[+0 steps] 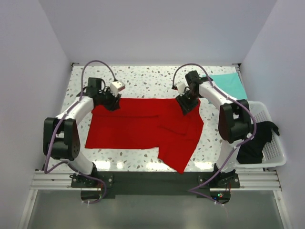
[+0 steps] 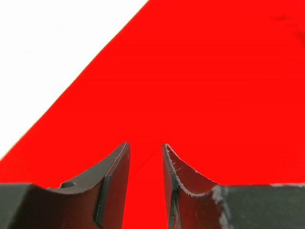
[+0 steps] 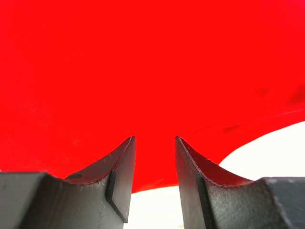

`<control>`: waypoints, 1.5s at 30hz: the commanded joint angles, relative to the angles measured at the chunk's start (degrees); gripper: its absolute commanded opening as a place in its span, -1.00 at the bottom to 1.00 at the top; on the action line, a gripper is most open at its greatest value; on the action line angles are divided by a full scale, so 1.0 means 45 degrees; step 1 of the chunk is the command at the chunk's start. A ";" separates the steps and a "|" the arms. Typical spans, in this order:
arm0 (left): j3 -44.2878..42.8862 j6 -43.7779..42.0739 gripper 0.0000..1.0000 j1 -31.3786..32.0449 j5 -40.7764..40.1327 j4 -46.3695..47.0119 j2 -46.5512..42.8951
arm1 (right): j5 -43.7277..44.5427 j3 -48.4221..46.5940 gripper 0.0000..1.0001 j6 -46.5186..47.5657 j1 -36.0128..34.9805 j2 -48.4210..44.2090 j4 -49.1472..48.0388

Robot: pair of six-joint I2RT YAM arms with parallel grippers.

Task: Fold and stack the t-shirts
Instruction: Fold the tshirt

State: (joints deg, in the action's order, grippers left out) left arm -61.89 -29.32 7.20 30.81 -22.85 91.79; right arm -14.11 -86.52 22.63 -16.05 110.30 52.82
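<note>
The red t-shirt [image 1: 138, 129] is lying half-folded on the table [image 1: 143, 78]. The left gripper [image 1: 112, 102] and right gripper [image 1: 185, 106] are hovering at its far edge, fingers narrowly parted, holding nothing. The next fold likely needs fresh edge grasps.

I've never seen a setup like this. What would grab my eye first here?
The bright red t-shirt spread across the middle of the speckled table dominates the scene. The left gripper and right gripper sit at its far edge, jaws parted. On the right, a black shirt drapes over a white basket, with a mint-teal shirt at the far corner.
</note>
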 commanded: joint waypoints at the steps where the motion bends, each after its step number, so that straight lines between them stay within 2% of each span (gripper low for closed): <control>1: 0.0082 0.0773 -0.24 -0.1598 -0.1357 -0.0410 0.0479 | 0.1825 -0.0518 -0.15 -0.0244 -0.0221 0.0311 -0.1131; 6: -0.0582 0.0988 -0.27 -0.3316 -0.1904 -0.0254 0.2315 | 0.2997 -0.1163 -0.14 -0.0186 -0.0222 0.1598 -0.1267; 12: -0.2240 0.1047 -0.29 -0.4060 -0.2217 -0.0429 0.4502 | 0.3622 -0.2080 -0.07 -0.0185 -0.0221 0.2948 -0.1599; 16: -0.4150 0.1163 -0.29 -0.4237 -0.2315 -0.0663 0.6101 | 0.3916 -0.3735 -0.05 -0.0264 -0.0202 0.4390 -0.1718; 21: -0.5971 0.1281 -0.28 -0.4276 -0.1555 -0.1269 0.6849 | 0.3586 -0.6394 -0.03 -0.0303 -0.0124 0.5566 -0.0668; 24: -0.6695 0.0795 -0.25 -0.4276 -0.0910 -0.1815 0.6362 | 0.2533 -0.7004 0.09 -0.0109 -0.0124 0.4867 0.0193; 27: -0.6872 -0.0723 -0.19 -0.4276 0.0142 -0.3022 0.4980 | 0.1068 -0.6147 0.25 0.0552 -0.0143 0.2994 0.0663; 30: -0.6308 -0.2073 -0.15 -0.4296 0.0828 -0.3923 0.3825 | -0.0180 -0.4722 0.27 0.1625 -0.0124 0.1006 0.1325; 33: -0.4381 -0.3715 -0.14 -0.4335 0.1647 -0.4997 0.2263 | -0.0982 -0.3316 0.30 0.2972 -0.0143 -0.0520 0.2456; 36: -0.2912 -0.5200 -0.14 -0.4471 0.1942 -0.5741 0.0700 | -0.1414 -0.1579 0.22 0.3853 -0.0280 -0.1732 0.3143; 40: -0.0648 -0.6879 -0.14 -0.4647 0.2527 -0.6891 -0.1076 | -0.1164 0.1560 0.14 0.4306 -0.0825 -0.3294 0.2835; 45: 0.1054 -0.7488 -0.14 -0.4921 0.2997 -0.7305 -0.2251 | 0.0340 0.4457 0.09 0.4112 -0.2348 -0.4607 0.0478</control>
State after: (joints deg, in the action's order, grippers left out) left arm -60.29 -57.67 -13.93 40.45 -52.40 84.90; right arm -16.10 -71.22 39.55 -23.46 92.62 61.10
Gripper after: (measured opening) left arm 0.430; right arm 0.551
